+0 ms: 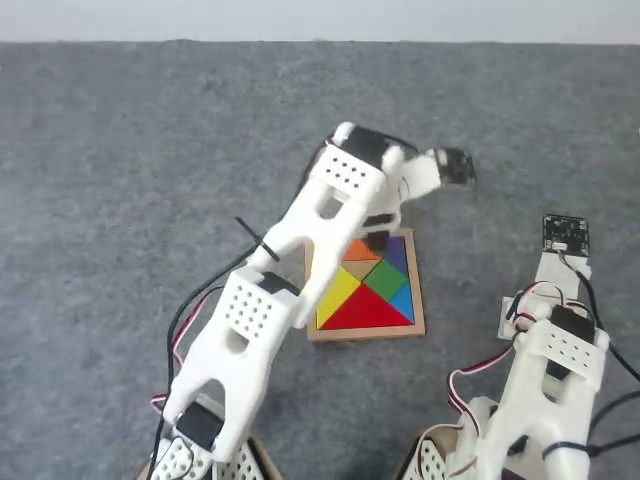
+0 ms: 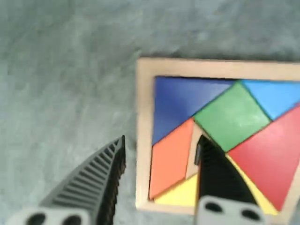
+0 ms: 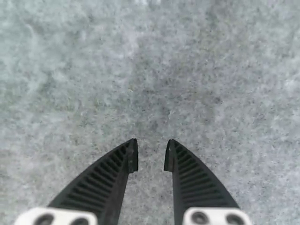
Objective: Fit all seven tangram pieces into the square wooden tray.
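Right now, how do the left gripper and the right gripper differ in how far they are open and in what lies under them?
The left gripper has its jaws wide apart; the right gripper leaves only a narrow gap. The left gripper straddles the rim of the tray and the orange piece, while the right gripper hangs over grey carpet. Both are open and hold nothing.

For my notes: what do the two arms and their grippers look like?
Both the left arm and right arm are white plastic shells with grids of small holes, black motors at the joints, and red, black and white cables. A black tie bands the left arm. The left gripper and right gripper have black, ribbed, tapering fingers on white bases.
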{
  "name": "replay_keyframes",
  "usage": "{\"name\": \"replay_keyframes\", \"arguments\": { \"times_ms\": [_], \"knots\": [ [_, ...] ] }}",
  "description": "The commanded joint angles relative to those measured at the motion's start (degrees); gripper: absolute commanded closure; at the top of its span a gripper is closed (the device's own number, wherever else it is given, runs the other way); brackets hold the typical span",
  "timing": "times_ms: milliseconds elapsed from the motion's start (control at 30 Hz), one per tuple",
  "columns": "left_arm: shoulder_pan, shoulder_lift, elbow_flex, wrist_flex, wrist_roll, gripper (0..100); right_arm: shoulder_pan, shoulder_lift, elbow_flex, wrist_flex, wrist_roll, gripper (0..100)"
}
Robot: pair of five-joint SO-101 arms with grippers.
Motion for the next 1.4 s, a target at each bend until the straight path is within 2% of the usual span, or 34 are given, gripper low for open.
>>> {"name": "replay_keyframes", "arguments": {
  "times_ms": [0, 100, 233, 400, 500, 600, 700, 867, 1033, 1267, 1367],
  "knots": [
    [-2.29, -10.02, -2.95, 2.11, 14.42, 83, -0.57, -1.63, -2.55, 1.45, 0.97, 90.1],
    [-3.87, -17.05, -1.89, 2.11, 21.98, 88, -0.66, -2.95, -2.64, 1.80, 0.97, 94.3],
    [-4.22, -28.31, 3.74, 2.11, 27.25, 88, -1.19, -9.45, -1.49, 3.65, 0.79, 96.5],
    [-4.48, -44.22, 18.24, 0.35, 31.30, 88, -6.81, -23.16, 1.67, 10.24, 0.88, 99.2],
    [-6.33, -54.33, 30.73, -3.87, 33.58, 88, -8.84, -32.84, 5.10, 12.88, 1.49, 99.1],
    [-8.97, -65.49, 46.46, -10.20, 34.64, 88, -12.00, -41.54, 10.64, 13.85, 4.48, 99.1],
    [-11.87, -77.63, 63.52, -17.76, 34.64, 88, -15.16, -49.89, 16.18, 16.31, 4.40, 99.1],
    [-17.76, -95.30, 87.60, -25.85, 31.91, 88, -15.69, -63.96, 20.31, 21.41, 3.69, 99.1],
    [-24.18, -108.48, 105.01, -31.38, 31.74, 88, -16.57, -62.55, 22.07, 21.14, -1.32, 99.1],
    [-33.93, -124.92, 124.97, -42.90, 35.52, 88, -27.91, -63.96, 27.69, 20.26, -2.81, 98.6],
    [-35.96, -131.60, 133.58, -46.15, 35.52, 88, -30.29, -63.96, 27.69, 20.09, -2.81, 98.6]
  ]
}}
